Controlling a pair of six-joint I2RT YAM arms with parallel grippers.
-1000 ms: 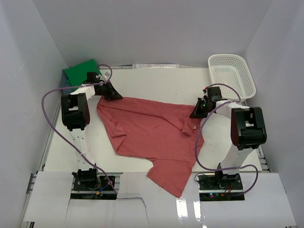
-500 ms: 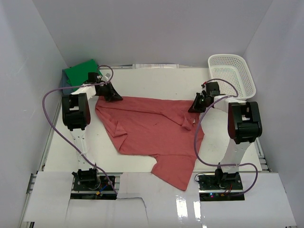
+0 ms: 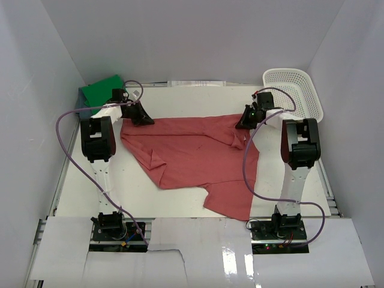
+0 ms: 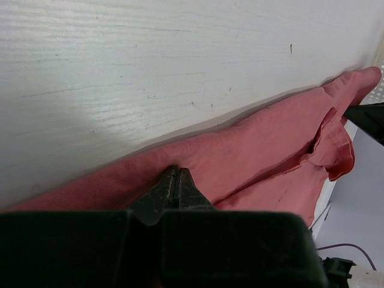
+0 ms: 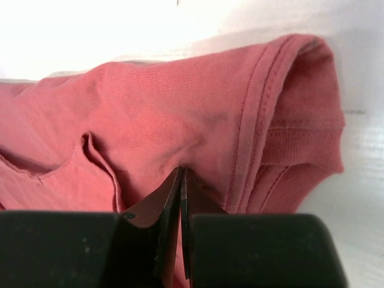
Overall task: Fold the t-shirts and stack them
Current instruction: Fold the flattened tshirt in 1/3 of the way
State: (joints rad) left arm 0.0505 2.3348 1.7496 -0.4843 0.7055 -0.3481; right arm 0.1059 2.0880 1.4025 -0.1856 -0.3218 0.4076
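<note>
The brick-red t-shirt (image 3: 192, 153) lies spread and rumpled across the table, its lower part trailing toward the front right. My left gripper (image 3: 144, 120) is shut on the shirt's far left edge (image 4: 240, 150). My right gripper (image 3: 243, 123) is shut on the shirt's far right edge near the hemmed sleeve (image 5: 282, 108). The green t-shirt (image 3: 102, 91) lies folded at the far left corner, on top of a blue-grey one (image 3: 82, 110) of which only an edge shows.
A white lattice basket (image 3: 294, 93) stands at the far right, just behind my right gripper. White walls close in the table at the back and sides. Purple cables loop off both arms.
The right gripper has pulled the red shirt's far edge toward the back of the table. The left gripper barely moved. The shirt's far edge is straighter and its tail has slid away from the front.
</note>
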